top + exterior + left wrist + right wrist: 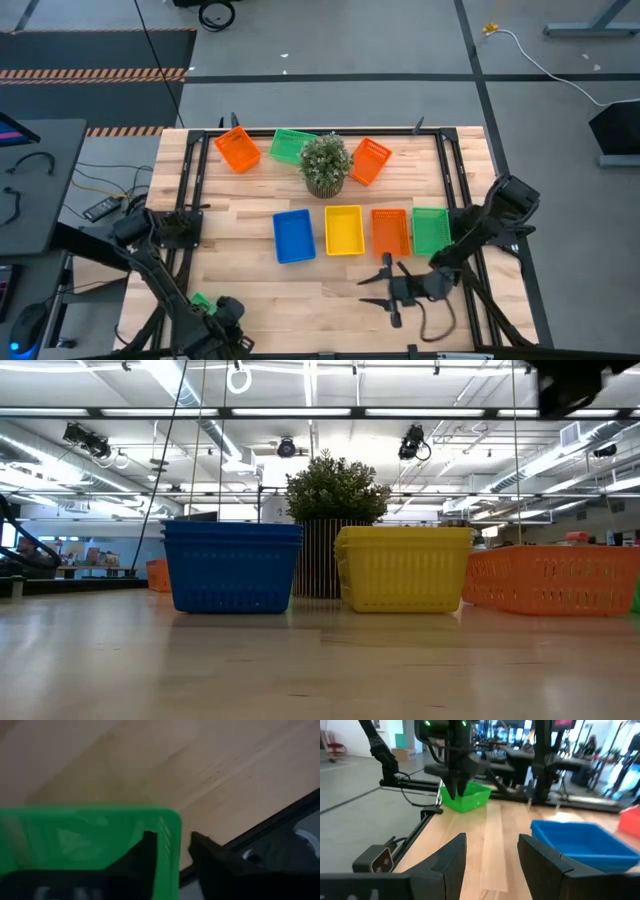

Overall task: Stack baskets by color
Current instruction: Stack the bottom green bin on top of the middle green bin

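A single green basket (90,837) sits flat on the table's near left corner (202,300). My left gripper (171,842) points down over it, open, with one finger inside the basket and one outside its end wall. The right wrist view shows the same gripper (457,790) above the basket (467,799). My right gripper (365,291) hovers level near the table's front edge, right of centre, open and holding nothing (492,840). Blue (293,236), yellow (343,230), orange (390,232) and green (430,230) baskets stand in a row mid-table. My left gripper comes from above with the green basket's end wall (170,827) between its fingers. A gap shows between the wall and the outer finger (202,851). Whether the inner finger (147,851) touches the wall, I cannot tell. The basket rests on the table.
A potted plant (326,165) stands behind the row. Along the far edge lie an orange basket (237,149), a green one (291,146) and a tilted orange one (369,160). A black frame rail (270,827) runs along the table edge beside the green basket.
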Motion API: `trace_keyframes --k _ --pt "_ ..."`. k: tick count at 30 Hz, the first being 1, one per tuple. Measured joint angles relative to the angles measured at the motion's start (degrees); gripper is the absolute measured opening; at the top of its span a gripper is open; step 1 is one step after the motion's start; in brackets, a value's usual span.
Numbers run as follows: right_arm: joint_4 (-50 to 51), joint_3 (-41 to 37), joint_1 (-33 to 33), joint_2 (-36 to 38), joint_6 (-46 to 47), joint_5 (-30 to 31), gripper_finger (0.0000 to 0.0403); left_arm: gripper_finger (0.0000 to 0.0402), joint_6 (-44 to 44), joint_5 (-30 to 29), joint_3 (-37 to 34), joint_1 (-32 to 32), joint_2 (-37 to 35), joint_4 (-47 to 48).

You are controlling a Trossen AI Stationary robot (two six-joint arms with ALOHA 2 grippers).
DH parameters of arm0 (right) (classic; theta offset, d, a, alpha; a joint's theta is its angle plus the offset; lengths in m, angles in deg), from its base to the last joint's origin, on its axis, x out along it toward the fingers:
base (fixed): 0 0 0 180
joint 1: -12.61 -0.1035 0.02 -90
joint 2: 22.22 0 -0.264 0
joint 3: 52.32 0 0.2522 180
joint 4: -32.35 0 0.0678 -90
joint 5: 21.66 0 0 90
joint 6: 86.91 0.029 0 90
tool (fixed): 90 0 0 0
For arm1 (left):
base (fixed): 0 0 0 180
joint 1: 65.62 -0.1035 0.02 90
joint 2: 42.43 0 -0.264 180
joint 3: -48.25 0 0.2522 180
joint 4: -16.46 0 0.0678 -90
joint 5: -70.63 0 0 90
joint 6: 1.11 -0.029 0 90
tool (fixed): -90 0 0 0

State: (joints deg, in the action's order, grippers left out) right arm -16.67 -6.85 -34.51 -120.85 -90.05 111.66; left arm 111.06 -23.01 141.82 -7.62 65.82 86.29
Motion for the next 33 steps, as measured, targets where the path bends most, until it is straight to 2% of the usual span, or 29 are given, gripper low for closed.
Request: trace_keyframes --k 3,5,8,10,13,19,23,26,30,33 --pt "0.2 -0.3 -5.0 2.0 -4.2 8.0 0.0183 0.0056 -7.2 0.3 0.0 -0.6 0.0 0.9" --pt "0.2 -0.3 -9.0 3.4 -6.8 15.8 0.0183 0.0019 -10.7 0.5 0.0 -1.2 0.0 1.2" --pt "0.1 -0.3 -14.3 5.6 -8.4 29.7 0.0181 0.0017 -17.6 0.5 0.7 -3.0 0.0 -0.1" --pt "0.1 -0.3 -16.8 6.6 -8.4 35.2 0.0178 0.0016 -23.5 0.5 2.6 -5.3 0.1 -3.0" --pt "0.0 -0.3 -18.7 7.3 -6.5 35.0 0.0168 0.0012 -33.1 -0.7 6.1 -9.3 0.1 -7.7" --pt "1.5 -0.3 -19.4 6.8 1.4 23.5 0.0152 0.001 -57.2 -9.2 13.6 -16.7 0.1 -12.6" --pt "1.7 -0.3 -22.3 6.9 4.5 26.3 0.0148 0.0005 -71.0 -8.6 14.5 -22.6 1.5 -21.7" --pt "0.4 -0.1 -25.2 6.9 5.4 30.0 0.0143 0.0005 -79.6 -3.0 14.5 -25.9 4.6 -32.8" --pt "0.2 1.4 -27.6 6.9 6.1 35.5 0.0138 0.0007 -87.0 -1.2 14.5 -27.9 9.0 -43.3" --pt "0.3 2.2 -27.5 6.9 6.2 34.7 0.0137 0.0011 -91.1 -1.3 14.5 -28.8 12.3 -48.2"
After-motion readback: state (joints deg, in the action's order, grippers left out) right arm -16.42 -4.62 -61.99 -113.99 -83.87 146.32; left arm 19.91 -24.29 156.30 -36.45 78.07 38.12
